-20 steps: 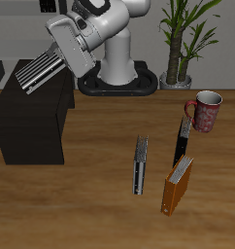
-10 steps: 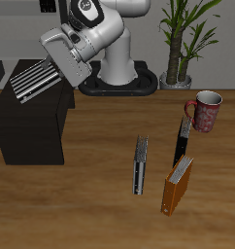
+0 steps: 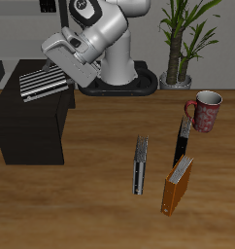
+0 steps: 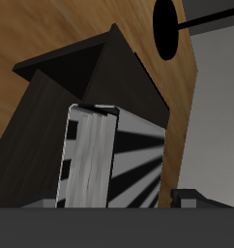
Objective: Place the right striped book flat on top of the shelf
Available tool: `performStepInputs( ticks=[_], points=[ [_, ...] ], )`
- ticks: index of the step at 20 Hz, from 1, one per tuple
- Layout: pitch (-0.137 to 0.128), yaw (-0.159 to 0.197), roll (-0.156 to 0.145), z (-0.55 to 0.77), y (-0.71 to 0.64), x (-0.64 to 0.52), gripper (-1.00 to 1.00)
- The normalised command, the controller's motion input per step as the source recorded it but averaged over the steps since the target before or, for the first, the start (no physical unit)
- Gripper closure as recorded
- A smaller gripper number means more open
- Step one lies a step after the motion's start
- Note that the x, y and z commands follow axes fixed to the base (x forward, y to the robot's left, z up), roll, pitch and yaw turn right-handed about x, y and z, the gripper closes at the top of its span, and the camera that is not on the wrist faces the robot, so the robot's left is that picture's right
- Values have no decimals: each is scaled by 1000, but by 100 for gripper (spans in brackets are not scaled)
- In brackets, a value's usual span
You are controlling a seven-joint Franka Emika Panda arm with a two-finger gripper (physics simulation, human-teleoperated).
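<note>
My gripper (image 3: pixel 63 68) is open around one end of the right striped book (image 3: pixel 42 83), a thick book with black-and-white stripes. The book is nearly flat, cover up, just over the top of the low black shelf (image 3: pixel 32 131) at the table's side. I cannot tell whether the book touches the shelf top. In the wrist view the striped book (image 4: pixel 114 160) stretches away from the gripper, with the shelf's black top (image 4: pixel 100 73) right behind it. The fingertips show on both sides of the book.
A thin grey book (image 3: pixel 140 163), an orange book (image 3: pixel 177 185) and a black book (image 3: pixel 182 139) stand on the wooden table toward its front. A floral mug (image 3: pixel 204 110) and a potted plant (image 3: pixel 183 39) stand farther back. The robot's base (image 3: pixel 117 73) is beside the shelf.
The gripper has swung the striped book from a steep tilt to nearly flat. It has also lowered it closer to the shelf top. The other objects have not moved.
</note>
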Motion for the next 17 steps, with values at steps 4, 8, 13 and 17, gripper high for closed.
performStepInputs(
  ticks=[4, 8, 13, 17],
  points=[
    [86, -94, 218, -20, 257, 72, -100],
    [2, -32, 130, 9, 309, 15, -100],
    [1, -46, 56, -16, 114, 24, -100],
    [8, -4, 119, -45, 192, -37, -100]
  ],
)
